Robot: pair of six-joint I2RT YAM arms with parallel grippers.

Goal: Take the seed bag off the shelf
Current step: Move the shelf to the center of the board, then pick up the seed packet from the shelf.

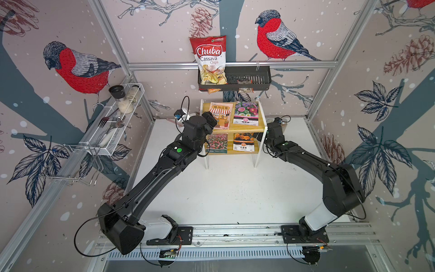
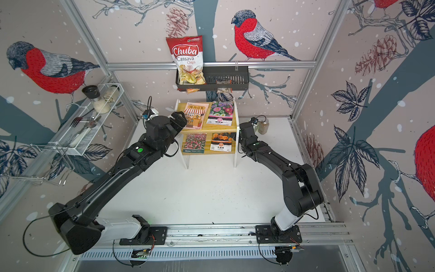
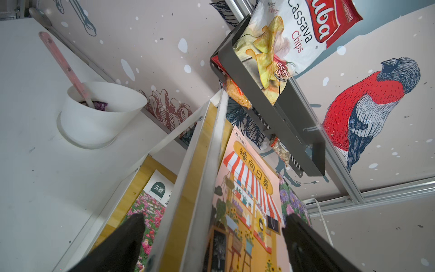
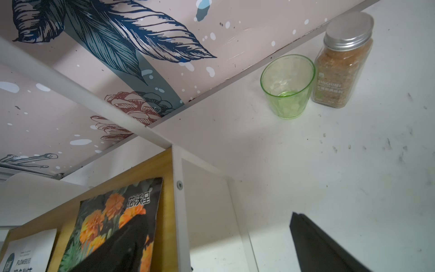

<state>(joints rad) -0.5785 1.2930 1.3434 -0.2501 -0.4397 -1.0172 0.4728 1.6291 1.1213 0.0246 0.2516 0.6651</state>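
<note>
The shelf [image 1: 247,128] stands at the back of the table with several seed bags lying flat on it. On its top board are a pink shop-picture bag [image 1: 220,113] and a purple-flower bag [image 1: 246,111]. Below lie a pink flower-field bag [image 1: 217,141] and a marigold bag [image 1: 244,141]. My left gripper [image 3: 214,219] is open at the top board's left end, one finger over the pink bag [image 3: 247,200], the other under the board. My right gripper [image 4: 217,217] is open at the lower tier's right side. One finger is over the marigold bag [image 4: 113,212], the other outside the white leg.
A black wall basket [image 1: 249,75] with a chips bag [image 1: 209,54] hangs above the shelf. A white wire rack [image 1: 113,131] holds utensils on the left wall. A white bowl [image 3: 98,113] stands behind the left arm. A green cup [image 4: 287,87] and spice jar [image 4: 343,61] stand right of the shelf.
</note>
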